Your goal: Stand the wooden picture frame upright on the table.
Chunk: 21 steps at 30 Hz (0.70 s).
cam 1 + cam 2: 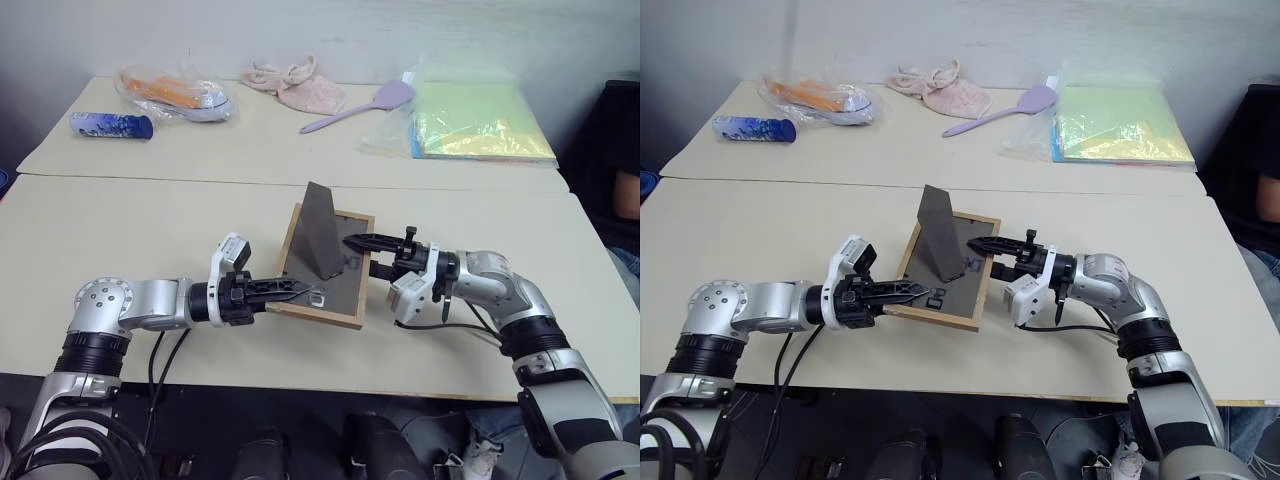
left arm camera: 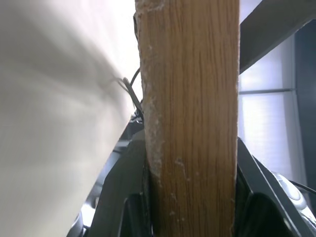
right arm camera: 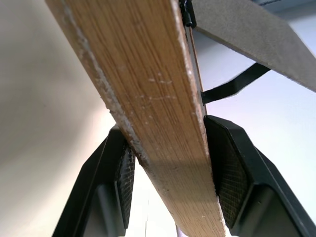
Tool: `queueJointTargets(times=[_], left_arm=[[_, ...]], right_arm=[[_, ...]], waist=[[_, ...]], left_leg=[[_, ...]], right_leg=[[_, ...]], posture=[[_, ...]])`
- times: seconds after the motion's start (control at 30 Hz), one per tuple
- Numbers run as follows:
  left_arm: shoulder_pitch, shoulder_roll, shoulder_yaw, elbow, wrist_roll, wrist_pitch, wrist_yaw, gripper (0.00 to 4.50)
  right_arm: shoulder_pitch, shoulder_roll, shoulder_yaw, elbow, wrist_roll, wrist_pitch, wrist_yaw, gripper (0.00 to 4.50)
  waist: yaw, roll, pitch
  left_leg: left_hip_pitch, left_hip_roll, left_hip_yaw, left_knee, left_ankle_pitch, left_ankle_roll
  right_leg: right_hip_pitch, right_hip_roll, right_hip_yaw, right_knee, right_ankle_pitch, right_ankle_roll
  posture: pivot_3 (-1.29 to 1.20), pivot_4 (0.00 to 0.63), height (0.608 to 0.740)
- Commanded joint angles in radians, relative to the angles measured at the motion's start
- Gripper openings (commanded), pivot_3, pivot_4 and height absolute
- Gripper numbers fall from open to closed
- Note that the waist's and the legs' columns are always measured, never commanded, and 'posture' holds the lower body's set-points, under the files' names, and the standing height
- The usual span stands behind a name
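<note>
I see the wooden picture frame (image 1: pixel 322 268) near the front middle of the bench (image 1: pixel 150 230), picture side down, dark grey back panel up with its stand flap (image 1: pixel 322 232) swung up like a fin, the light-wood border showing grain and whitish scuffed edges in both wrist views. The left pincer (image 1: pixel 300 292) is clamped on the frame's near-left edge, wood filling the gap between its 2 black fingers (image 2: pixel 126 197). The right pincer (image 1: pixel 372 243) is clamped on the opposite edge, its ribbed pads (image 3: pixel 228 170) against both faces of the wood.
</note>
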Motion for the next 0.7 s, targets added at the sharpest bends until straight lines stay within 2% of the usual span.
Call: queueJointTargets(times=[0.03, 0.1, 0.13, 0.17, 0.2, 0.23, 0.27, 0.33, 0.37, 0.43, 0.47, 0.53, 0.6, 0.7], left_arm=[[0.029, 0.044, 0.099, -0.122, -0.033, -0.058, 0.031, 2.63], [0.081, 0.157, 0.157, -0.188, -0.022, -0.079, 0.043, 3.19], [0.107, 0.189, 0.202, -0.212, 0.000, -0.103, 0.033, 3.48], [0.136, 0.197, 0.297, -0.241, 0.070, -0.179, -0.012, 3.78], [0.179, 0.208, 0.389, -0.297, 0.213, -0.288, -0.156, 4.11], [0.212, 0.214, 0.451, -0.338, 0.321, -0.370, -0.268, 4.11], [0.275, 0.259, 0.461, -0.393, 0.476, -0.459, -0.404, 4.11], [0.413, 0.347, 0.400, -0.463, 0.799, -0.682, -0.612, 4.11], [0.455, 0.368, 0.373, -0.475, 0.913, -0.772, -0.675, 4.11], [0.522, 0.374, 0.320, -0.483, 1.102, -0.962, -0.775, 4.46], [0.539, 0.367, 0.304, -0.485, 1.164, -1.030, -0.812, 4.50], [0.507, 0.269, 0.269, -0.487, 1.248, -1.181, -0.818, 4.50], [0.484, 0.213, 0.240, -0.480, 1.309, -1.260, -0.835, 4.50], [0.449, 0.181, 0.186, -0.437, 1.365, -1.296, -0.879, 4.50]], right_arm=[[-0.026, -0.019, -0.014, 0.014, 0.070, 0.030, -0.059, 1.47], [-0.022, -0.027, 0.002, 0.004, 0.108, 0.032, -0.052, 1.28], [-0.017, -0.031, 0.009, -0.003, 0.134, 0.040, -0.044, 1.27], [-0.005, -0.032, 0.019, -0.011, 0.195, 0.057, -0.019, 1.27], [0.020, -0.037, 0.048, -0.025, 0.286, 0.094, 0.045, 1.27], [0.038, -0.042, 0.070, -0.037, 0.357, 0.123, 0.095, 1.27], [0.061, -0.042, 0.078, -0.062, 0.441, 0.172, 0.143, 1.27], [0.136, -0.043, 0.094, -0.186, 0.703, 0.411, 0.318, 1.27], [0.162, -0.044, 0.094, -0.238, 0.797, 0.499, 0.378, 1.27], [0.223, -0.049, 0.065, -0.381, 1.017, 0.780, 0.451, 1.26], [0.238, -0.049, 0.046, -0.426, 1.074, 0.857, 0.467, 1.26], [0.261, -0.076, 0.026, -0.507, 1.199, 1.140, 0.458, 1.26], [0.276, -0.094, 0.018, -0.555, 1.258, 1.328, 0.447, 1.26], [0.287, -0.085, 0.033, -0.564, 1.262, 1.517, 0.409, 1.26]], waist=[[0.000, 0.000, 0.000], [-0.010, 0.000, 0.000], [-0.015, 0.000, 0.001], [-0.016, 0.001, 0.001], [-0.020, 0.001, 0.001], [-0.021, 0.001, 0.001], [-0.021, 0.001, 0.001], [-0.020, 0.001, 0.001], [-0.017, 0.003, 0.002], [-0.003, 0.005, 0.004], [0.004, 0.005, 0.004], [0.010, 0.005, 0.004], [0.015, 0.005, 0.004], [0.007, 0.004, 0.003]], left_leg=[[0.000, 0.000, 0.000, 0.000, 0.000, 0.000], [0.000, 0.000, 0.000, 0.000, 0.000, 0.000], [0.000, 0.001, 0.000, -0.001, 0.000, 0.000], [0.000, 0.000, 0.000, -0.001, 0.000, 0.000], [0.000, 0.000, 0.000, -0.001, 0.000, 0.000], [0.000, 0.001, 0.000, -0.001, 0.000, 0.000], [0.000, 0.001, 0.000, -0.001, 0.000, 0.000], [0.000, 0.001, -0.001, -0.002, 0.000, -0.001], [0.000, 0.000, -0.001, -0.002, 0.000, -0.001], [0.000, -0.001, 0.000, -0.002, 0.000, 0.000], [0.000, -0.001, 0.000, -0.002, 0.000, 0.000], [0.000, -0.001, 0.000, -0.002, 0.000, 0.001], [-0.001, 0.000, -0.001, -0.002, -0.001, 0.002], [-0.002, 0.000, -0.001, -0.004, -0.003, 0.002]], right_leg=[[0.000, 0.000, 0.000, -0.001, 0.000, 0.000], [-0.001, 0.000, 0.000, -0.001, 0.000, 0.000], [-0.001, 0.000, 0.000, -0.001, 0.000, 0.000], [-0.001, 0.000, 0.000, 0.000, 0.000, -0.001], [-0.001, 0.000, 0.000, -0.001, 0.000, -0.001], [-0.001, 0.000, 0.000, -0.002, 0.000, -0.001], [0.000, 0.001, -0.001, -0.002, -0.001, -0.001], [0.000, 0.001, -0.002, -0.003, -0.001, -0.002], [0.001, 0.002, -0.002, -0.003, -0.001, -0.002], [0.001, 0.001, -0.001, -0.004, -0.001, -0.002], [0.001, 0.000, 0.000, -0.005, -0.001, -0.002], [0.000, -0.001, 0.000, -0.005, -0.001, -0.002], [0.000, -0.002, -0.001, -0.005, -0.001, -0.002], [-0.002, -0.002, -0.001, -0.007, -0.001, -0.002]], posture=[[0.00, 0.150, 0.740], [0.00, 0.150, 0.740], [0.00, 0.150, 0.740], [0.00, 0.150, 0.740], [0.00, 0.150, 0.740], [0.00, 0.150, 0.740], [0.00, 0.150, 0.740], [0.00, 0.150, 0.740], [0.00, 0.150, 0.740], [0.00, 0.150, 0.740], [0.00, 0.150, 0.740], [0.00, 0.150, 0.740], [0.00, 0.150, 0.740], [0.00, 0.150, 0.740]])
